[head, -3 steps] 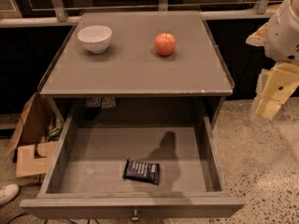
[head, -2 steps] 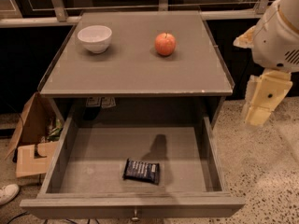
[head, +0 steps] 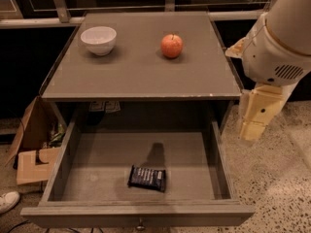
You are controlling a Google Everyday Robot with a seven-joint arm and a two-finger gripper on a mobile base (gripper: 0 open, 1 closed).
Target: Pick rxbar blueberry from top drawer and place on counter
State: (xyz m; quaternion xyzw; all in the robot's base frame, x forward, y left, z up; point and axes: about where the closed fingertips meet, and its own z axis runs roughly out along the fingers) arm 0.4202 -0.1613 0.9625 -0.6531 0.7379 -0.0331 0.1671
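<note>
Approach under way: the Everyday Robot's gripper (head: 251,130) hangs just outside the right wall of the open top drawer (head: 112,164), pointing down over the speckled floor. It is spread open. The rxbar blueberry (head: 146,177) lies flat on the drawer bottom near the front wall. It sits well apart from the gripper, to its left and lower in view, and is untouched. Up and to the left of the gripper, the desk (head: 141,76) carries a red-orange apple (head: 172,45) and a white bowl (head: 98,39). The next move likely calls for crossing the side wall and descending over the bar. Compared with a second ago, the gripper has come nearer the drawer and slightly lower; bar, apple and bowl have not moved.
</note>
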